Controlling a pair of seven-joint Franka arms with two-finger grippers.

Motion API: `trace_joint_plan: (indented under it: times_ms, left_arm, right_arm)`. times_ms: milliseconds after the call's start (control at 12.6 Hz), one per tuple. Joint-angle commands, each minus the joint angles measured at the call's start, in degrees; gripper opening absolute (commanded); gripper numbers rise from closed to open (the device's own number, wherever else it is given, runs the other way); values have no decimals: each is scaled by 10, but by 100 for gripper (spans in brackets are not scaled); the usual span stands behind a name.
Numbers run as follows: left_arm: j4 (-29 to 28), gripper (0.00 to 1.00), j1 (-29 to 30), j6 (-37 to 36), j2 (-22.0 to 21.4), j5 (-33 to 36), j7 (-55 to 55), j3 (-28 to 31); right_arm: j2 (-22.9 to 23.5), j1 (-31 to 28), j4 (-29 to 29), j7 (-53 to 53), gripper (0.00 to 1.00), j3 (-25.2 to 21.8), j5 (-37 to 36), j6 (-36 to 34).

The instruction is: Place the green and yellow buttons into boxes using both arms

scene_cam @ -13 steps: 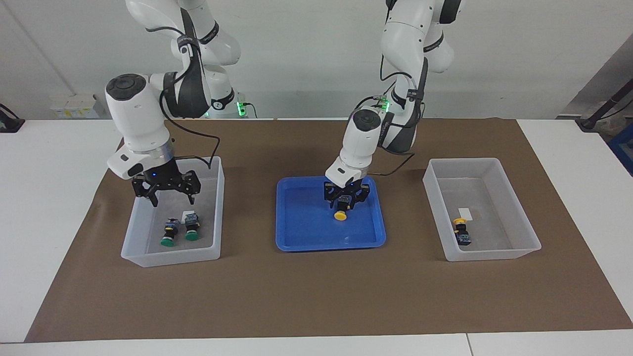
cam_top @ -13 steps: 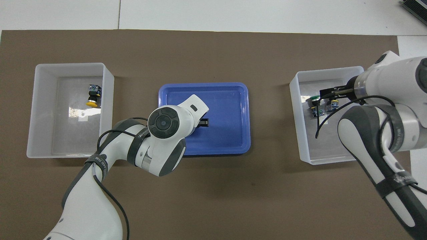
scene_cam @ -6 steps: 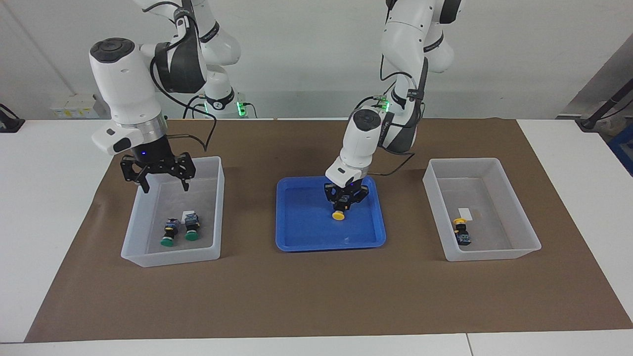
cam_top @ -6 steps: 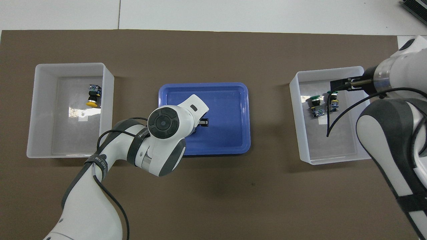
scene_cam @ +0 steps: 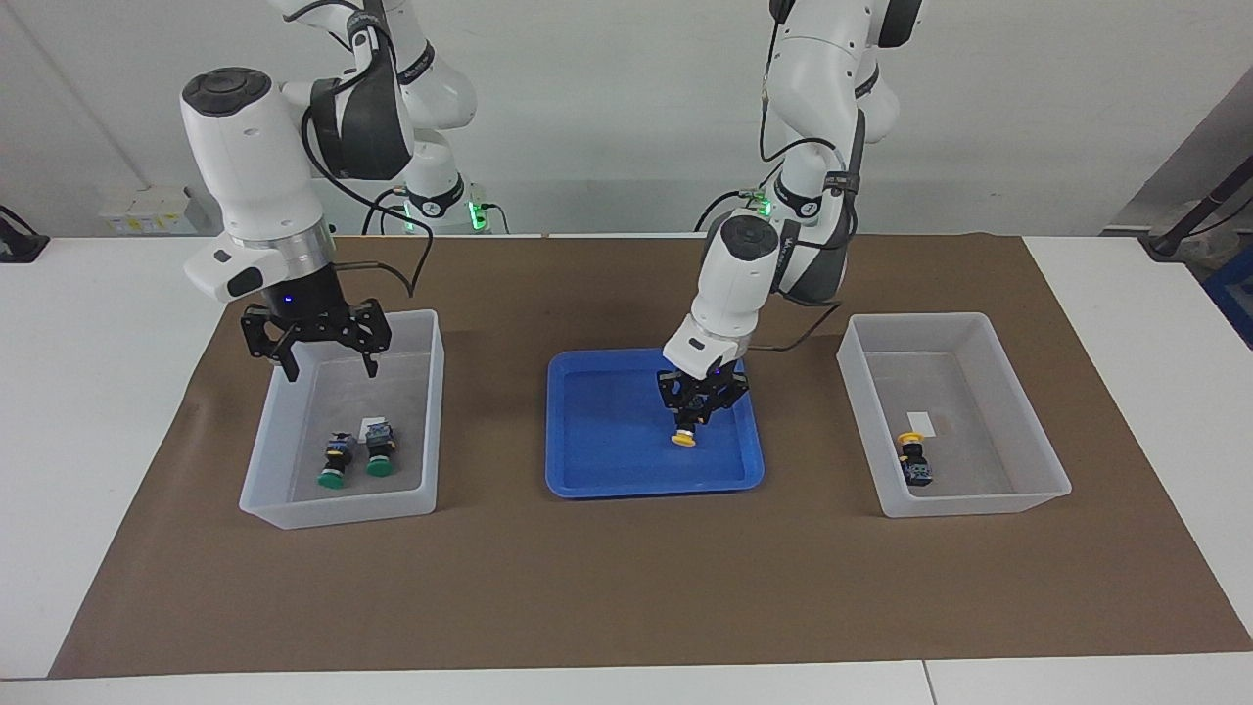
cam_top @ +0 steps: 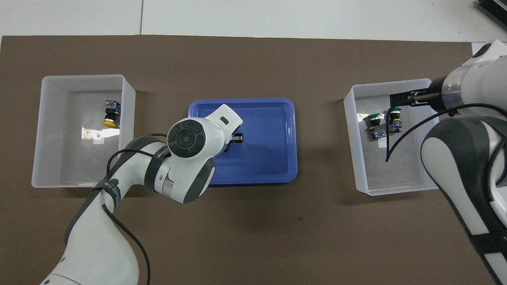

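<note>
The left claw (scene_cam: 697, 411) hangs over the blue tray (scene_cam: 607, 460) in the middle of the desk (scene_cam: 98, 392), its fingers closed on the dark body of a yellow button (scene_cam: 683, 438) whose cap points down. In the facing view the button looks lifted off the tray floor. From overhead the left arm's wrist (cam_top: 190, 140) covers most of this claw (cam_top: 233, 138), and the held button cannot be seen there.

The right claw (scene_cam: 318, 354) hovers over the box (scene_cam: 294, 509) at the right arm's end of the desk, above the end of it farther from the robots, with its fingers spread wide and nothing between them. Two green buttons (scene_cam: 354, 460) lie side by side on the floor of this box (cam_top: 356, 174), touching or almost touching, their caps pointing away from the robots; the overhead view shows the pair (cam_top: 382, 122) next to a small white label.

The other box (scene_cam: 979, 504) stands at the left arm's end of the desk, well apart from the tray. One yellow button (scene_cam: 913, 458) lies inside it, next to its white label (scene_cam: 920, 423). All of it rests on a brown mat (scene_cam: 626, 587) that covers the middle of the white desk.
</note>
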Motion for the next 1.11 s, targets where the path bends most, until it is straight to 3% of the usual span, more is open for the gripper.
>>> trace_joint_plan:
  times_ms: [0, 316, 633, 1028]
  left_arm:
    - [35, 0, 35, -49, -9, 5, 9, -3]
    - [53, 0, 96, -68, -21, 5, 21, -2]
    - [127, 0, 185, -171, -21, 1, 113, -2]
    - [124, 0, 269, -186, -27, 0, 216, -1]
  right_arm:
    - [2, -1, 27, 17, 100, 4, 15, -14]
    - [-6, 2, 39, 18, 100, 6, 15, -70]
    - [-36, 9, 44, 52, 100, 2, 15, -149]
    - [-67, 34, 39, 51, 100, -32, 15, -219]
